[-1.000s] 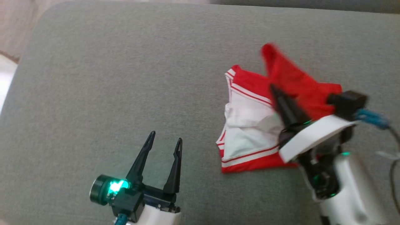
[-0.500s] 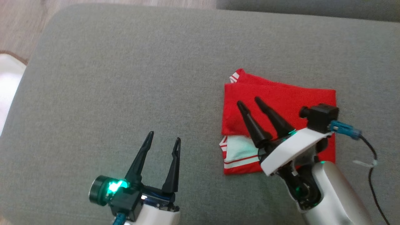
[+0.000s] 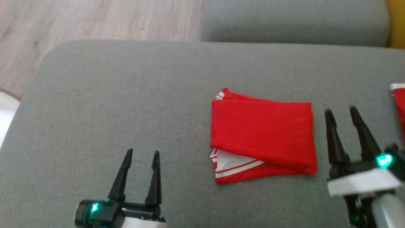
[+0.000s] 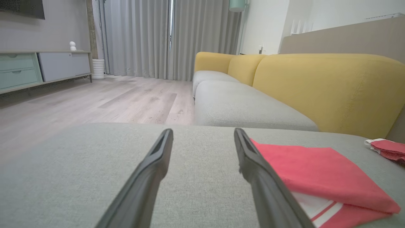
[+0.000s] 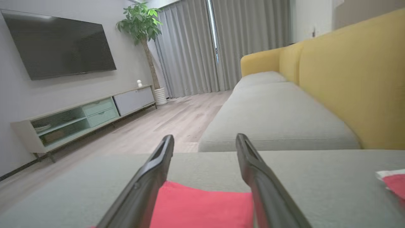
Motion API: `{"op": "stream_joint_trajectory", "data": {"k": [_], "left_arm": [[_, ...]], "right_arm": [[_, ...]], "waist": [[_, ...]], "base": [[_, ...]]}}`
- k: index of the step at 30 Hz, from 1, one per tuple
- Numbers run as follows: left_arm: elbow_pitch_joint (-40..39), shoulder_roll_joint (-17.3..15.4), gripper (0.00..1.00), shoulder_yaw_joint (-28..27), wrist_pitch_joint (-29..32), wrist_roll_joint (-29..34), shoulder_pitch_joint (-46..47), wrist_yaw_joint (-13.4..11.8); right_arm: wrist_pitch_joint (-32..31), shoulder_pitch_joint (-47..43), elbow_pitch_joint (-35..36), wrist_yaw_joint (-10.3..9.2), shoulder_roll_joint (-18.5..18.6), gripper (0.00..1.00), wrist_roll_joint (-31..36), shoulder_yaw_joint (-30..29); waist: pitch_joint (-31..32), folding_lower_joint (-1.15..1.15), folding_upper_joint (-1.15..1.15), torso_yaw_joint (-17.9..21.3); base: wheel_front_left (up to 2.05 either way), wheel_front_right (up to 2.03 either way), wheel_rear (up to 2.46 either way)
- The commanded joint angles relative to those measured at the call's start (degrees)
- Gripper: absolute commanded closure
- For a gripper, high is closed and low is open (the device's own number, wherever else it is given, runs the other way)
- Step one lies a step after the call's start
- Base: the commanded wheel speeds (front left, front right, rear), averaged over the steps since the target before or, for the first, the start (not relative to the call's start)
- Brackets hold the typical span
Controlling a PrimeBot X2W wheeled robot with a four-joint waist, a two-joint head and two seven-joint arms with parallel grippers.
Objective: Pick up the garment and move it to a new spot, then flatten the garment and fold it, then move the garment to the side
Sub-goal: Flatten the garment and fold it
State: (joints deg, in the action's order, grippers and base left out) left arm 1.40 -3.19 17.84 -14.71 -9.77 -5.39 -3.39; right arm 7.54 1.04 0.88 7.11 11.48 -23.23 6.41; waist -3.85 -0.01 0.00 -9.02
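Observation:
The garment is red with white, red-striped trim and lies folded in a rough rectangle on the grey cushion. Its white edge peeks out at the near left corner. My right gripper stands open just right of the garment, apart from it and holding nothing. In the right wrist view the garment lies low between and under the open right gripper. Well to the garment's left, my left gripper is open and empty. The left wrist view has the garment to the right of the left gripper.
A second red and white cloth lies at the cushion's right edge. Another grey cushion sits beyond, with a yellow backrest at the far right. Wood floor lies past the cushion's far left edge.
My right gripper opened and let go of the garment's red flap, which now lies folded over the white part. It then drew back to the garment's right. The head view has shifted.

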Motion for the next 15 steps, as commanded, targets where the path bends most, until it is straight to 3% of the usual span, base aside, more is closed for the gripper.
{"op": "stream_joint_trajectory", "data": {"k": [1,6,15], "left_arm": [[-1.29,0.31,0.00,-2.87,-0.29,-0.20,0.23,-0.54],[-0.49,0.31,0.00,-4.25,-0.29,-0.38,-1.99,-0.92],[0.35,0.31,0.00,-5.50,-0.29,0.37,-4.08,-0.35]], "right_arm": [[3.19,-1.32,-0.09,0.37,1.35,0.00,1.39,0.40],[7.31,-7.09,-6.30,0.37,1.47,0.00,5.20,-0.76],[7.44,-9.11,-6.15,0.37,-1.83,0.00,8.05,-3.46]], "waist": [[2.43,0.01,0.00,0.85],[4.96,0.01,0.00,1.41],[5.71,0.01,0.00,2.13]], "base": [[0.00,0.00,0.00],[0.00,0.00,0.00],[0.00,0.00,0.00]]}}
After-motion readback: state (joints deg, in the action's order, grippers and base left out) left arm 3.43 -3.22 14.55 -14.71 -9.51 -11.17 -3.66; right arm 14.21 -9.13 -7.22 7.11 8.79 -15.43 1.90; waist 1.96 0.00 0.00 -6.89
